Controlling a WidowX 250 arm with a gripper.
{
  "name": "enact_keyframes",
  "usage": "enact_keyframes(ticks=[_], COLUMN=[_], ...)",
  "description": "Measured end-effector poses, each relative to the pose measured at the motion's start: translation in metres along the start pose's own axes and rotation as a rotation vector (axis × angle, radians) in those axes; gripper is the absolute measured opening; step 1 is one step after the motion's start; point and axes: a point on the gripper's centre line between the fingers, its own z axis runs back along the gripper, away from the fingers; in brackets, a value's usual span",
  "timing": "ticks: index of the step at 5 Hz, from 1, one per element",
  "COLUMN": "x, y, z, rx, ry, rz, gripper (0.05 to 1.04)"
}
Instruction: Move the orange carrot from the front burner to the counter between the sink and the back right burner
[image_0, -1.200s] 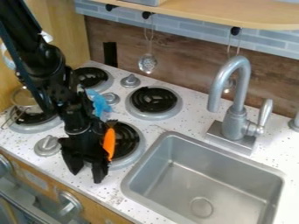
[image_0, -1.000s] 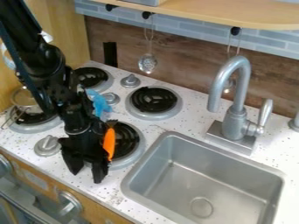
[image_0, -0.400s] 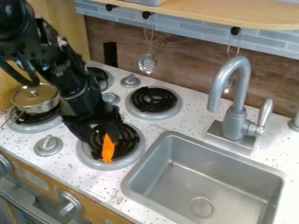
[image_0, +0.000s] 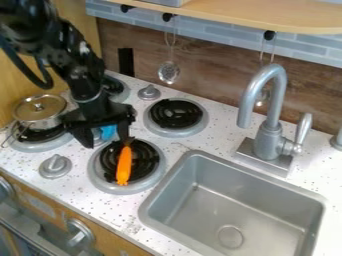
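Over the speckled counter (image_0: 77, 187), left of frame, my gripper (image_0: 107, 144) is spread near the blue object (image_0: 107, 132) and orange toy (image_0: 123, 167), apparently in positioning; any grasp calls for alignment.

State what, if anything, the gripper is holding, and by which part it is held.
Nothing appears to be held: the gripper has its fingers apart, a blue object shows between them, and the orange object lies on a burner.
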Motion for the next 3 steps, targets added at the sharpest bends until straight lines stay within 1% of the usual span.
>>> enact_keyframes(ticks=[1, 2, 3], x=[0.012, 0.011, 0.006], y=[-0.002, -0.011, -0.025], z=[-0.029, -0.050, -0.056], rx=[-0.001, -0.032, -0.086], ry=[0.031, 0.065, 0.079], rz=[0.021, -0.010, -0.055], gripper=[1.001, 1.001, 1.001])
